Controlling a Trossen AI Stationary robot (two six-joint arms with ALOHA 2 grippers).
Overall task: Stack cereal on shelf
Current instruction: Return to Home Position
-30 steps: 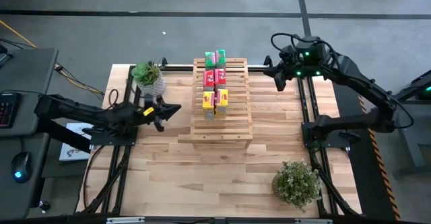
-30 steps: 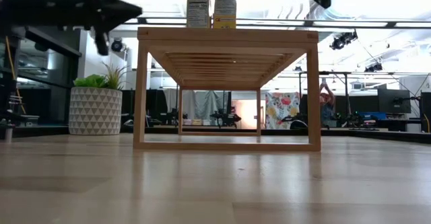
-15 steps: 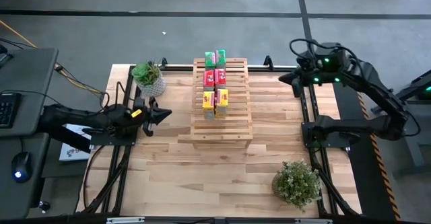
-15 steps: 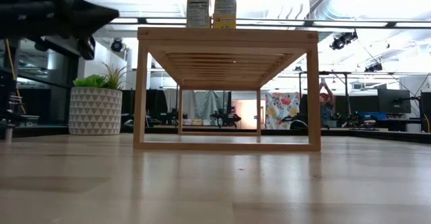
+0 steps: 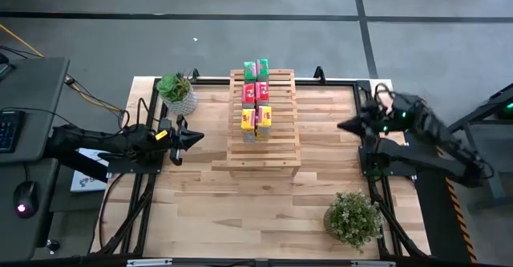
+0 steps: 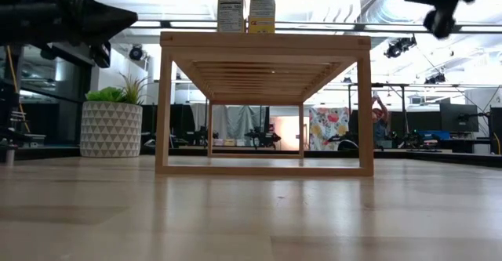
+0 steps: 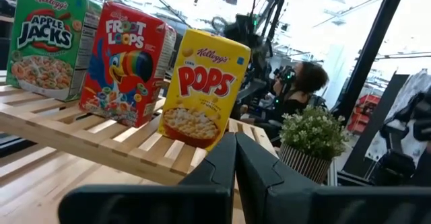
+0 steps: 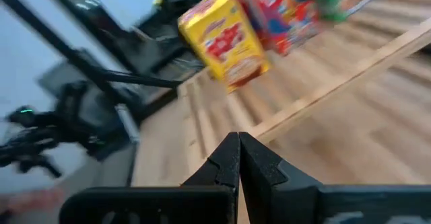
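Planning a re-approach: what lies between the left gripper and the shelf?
Only bare tabletop, by the high view. The left gripper, shut, points at the shelf; the potted plant stands clear of that line, farther back.

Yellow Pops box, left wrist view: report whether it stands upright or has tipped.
Upright: the yellow Pops box stands on its base on the shelf slats, beside the red box.

The green rectangular cardboard cereal box [image 7: 46, 42] bears white lettering above orange and green rings. The red cardboard box [image 7: 124, 66] shows a toucan with a striped, many-coloured beak. The yellow cardboard box [image 7: 204, 88] carries red letters. The pale natural-wood slatted shelf [image 5: 280, 139] nearly matches the blond, streaky plank worktop [image 5: 240, 211]. The round white pot [image 6: 112, 128] has a grey triangle pattern.
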